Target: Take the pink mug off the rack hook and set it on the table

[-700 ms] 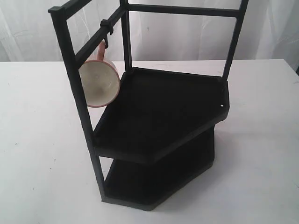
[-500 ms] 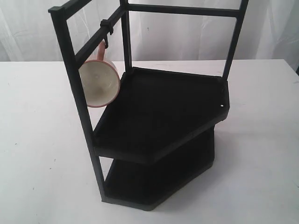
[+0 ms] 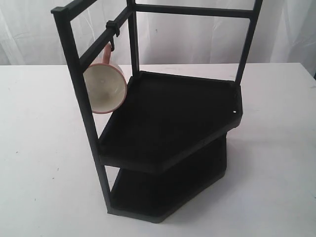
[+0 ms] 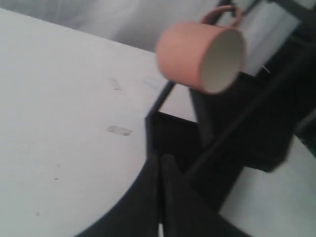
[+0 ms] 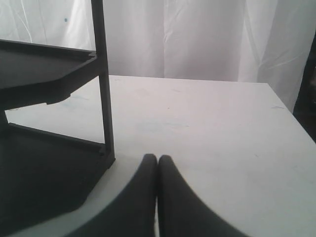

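Plainly, left gripper and right gripper closed, empty.

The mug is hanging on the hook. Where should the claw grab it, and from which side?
Probably the lower rim, from the mouth side: one finger inside, one on the outer wall. The pink mug hangs by its handle from the hook, so the handle is taken, while the mouth faces outward with its lower rim free. The left claw, shut now, must open first.

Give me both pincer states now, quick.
Left pincer: closed, holding nothing.
Right pincer: closed, holding nothing.
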You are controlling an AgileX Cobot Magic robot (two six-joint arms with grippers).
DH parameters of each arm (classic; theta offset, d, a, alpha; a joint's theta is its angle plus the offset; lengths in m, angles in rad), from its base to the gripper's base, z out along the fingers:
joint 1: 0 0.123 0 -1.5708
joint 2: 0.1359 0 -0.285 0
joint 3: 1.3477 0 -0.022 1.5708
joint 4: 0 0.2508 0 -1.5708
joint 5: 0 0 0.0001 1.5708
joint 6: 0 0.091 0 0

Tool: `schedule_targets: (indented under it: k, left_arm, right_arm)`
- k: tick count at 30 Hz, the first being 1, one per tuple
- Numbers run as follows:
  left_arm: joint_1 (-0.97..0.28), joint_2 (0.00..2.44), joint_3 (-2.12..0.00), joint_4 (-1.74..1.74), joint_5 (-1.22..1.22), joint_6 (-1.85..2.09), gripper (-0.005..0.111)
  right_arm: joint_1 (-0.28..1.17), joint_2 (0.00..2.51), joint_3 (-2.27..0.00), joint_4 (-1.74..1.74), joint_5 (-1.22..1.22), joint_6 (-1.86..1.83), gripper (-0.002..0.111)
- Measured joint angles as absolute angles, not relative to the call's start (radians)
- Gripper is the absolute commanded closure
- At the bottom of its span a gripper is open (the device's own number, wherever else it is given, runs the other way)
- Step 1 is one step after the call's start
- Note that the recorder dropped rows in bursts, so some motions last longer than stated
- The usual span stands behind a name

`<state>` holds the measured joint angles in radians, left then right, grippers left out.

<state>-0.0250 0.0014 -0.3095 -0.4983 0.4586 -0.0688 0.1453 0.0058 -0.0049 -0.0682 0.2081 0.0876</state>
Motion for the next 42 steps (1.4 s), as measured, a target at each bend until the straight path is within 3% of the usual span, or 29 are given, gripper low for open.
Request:
schedule_targets:
  k: [4, 9, 13, 16, 24, 36, 42]
  left_arm:
    - [-0.025, 0.038, -0.422, -0.6, 0.614, 0.08, 0.107]
    - [-0.025, 0.298, -0.52, -0.607, 0.712, 0.253, 0.102]
    - [-0.025, 0.515, -0.547, -0.674, 0.634, 0.435, 0.053]
    - [-0.025, 0.6, -0.565, -0.796, 0.551, 0.561, 0.033]
    - [-0.025, 0.865, -0.613, -1.375, 0.463, 1.156, 0.033]
    - [-0.027, 1.018, -0.687, -1.458, 0.471, 1.299, 0.033]
    - [-0.114, 1.049, -0.687, -1.46, 0.405, 1.418, 0.033]
  right_arm:
    - [0.145, 0.006, -0.005, -0.068, 0.208, 0.088, 0.108]
    - [0.145, 0.006, -0.005, -0.068, 0.208, 0.088, 0.108]
    - [0.145, 0.006, -0.005, -0.068, 0.208, 0.088, 0.108]
    - [0.145, 0.006, -0.005, -0.068, 0.208, 0.088, 0.108]
    - [0.145, 0.006, -0.005, -0.068, 0.208, 0.088, 0.108]
    - [0.145, 0.006, -0.005, -0.068, 0.208, 0.088, 0.108]
    - [0.145, 0.006, -0.005, -0.068, 0.208, 0.088, 0.108]
